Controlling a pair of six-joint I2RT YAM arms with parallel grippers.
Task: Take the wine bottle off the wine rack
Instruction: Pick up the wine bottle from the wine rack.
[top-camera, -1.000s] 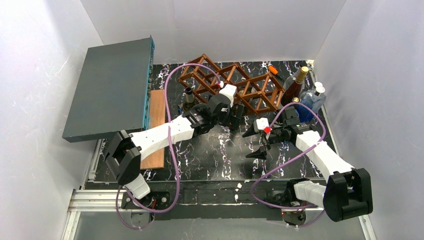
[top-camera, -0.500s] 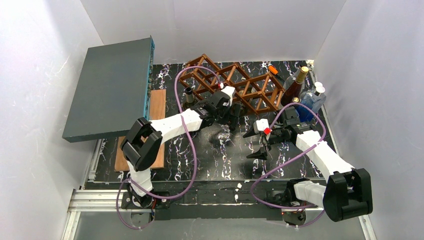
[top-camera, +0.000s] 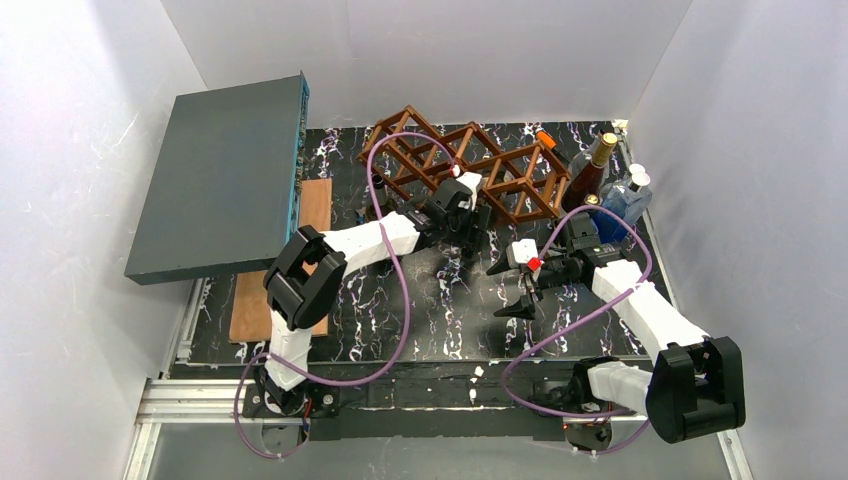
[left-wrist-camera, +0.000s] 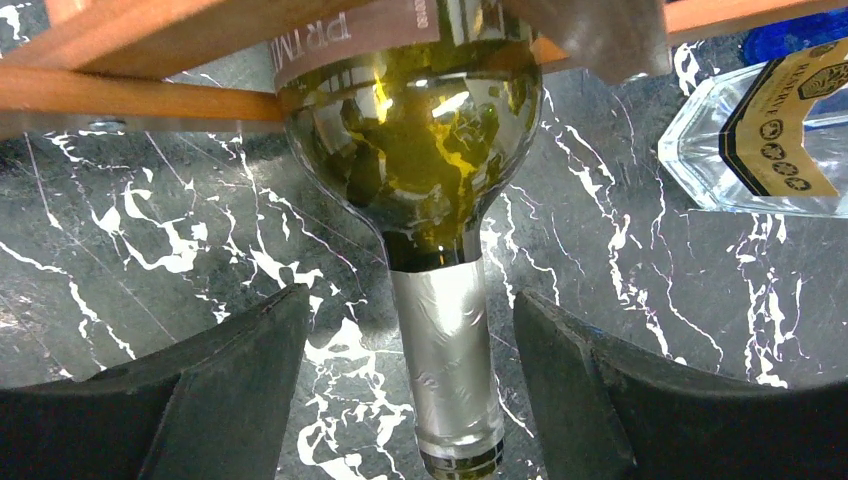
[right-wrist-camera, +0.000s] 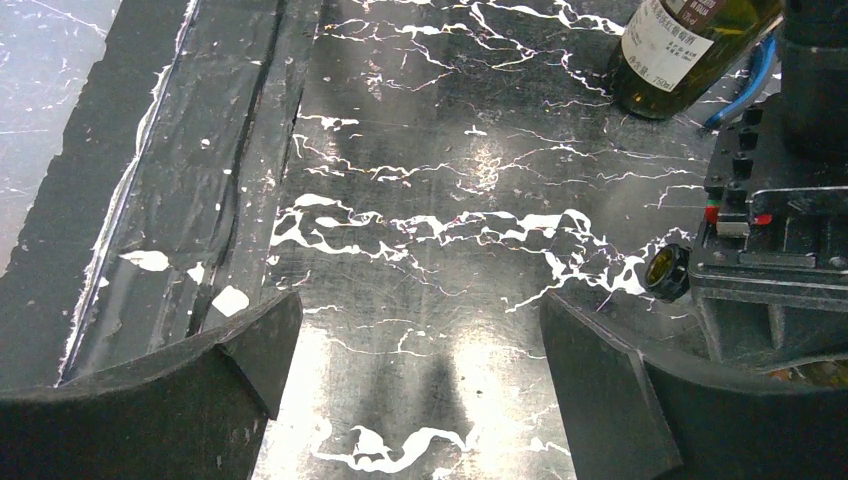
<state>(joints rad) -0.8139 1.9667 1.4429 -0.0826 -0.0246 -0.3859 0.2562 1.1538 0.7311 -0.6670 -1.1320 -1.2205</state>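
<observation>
Near me the right jaws hang wide over the bare marbled worktop (top-camera: 450, 310). The left arm (top-camera: 370, 240) reaches low and forward; the left jaws stand apart on both sides of the foil neck of the wine bottle (left-wrist-camera: 415, 150), a gap each side. The bottle body lies in the wine rack (top-camera: 470, 165), with standing bottles (top-camera: 595, 170) just beside its right end

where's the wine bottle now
Left wrist view: green glass wine bottle lying in the brown wooden lattice rack, silver-foiled neck between the open fingers of the left gripper.
</observation>
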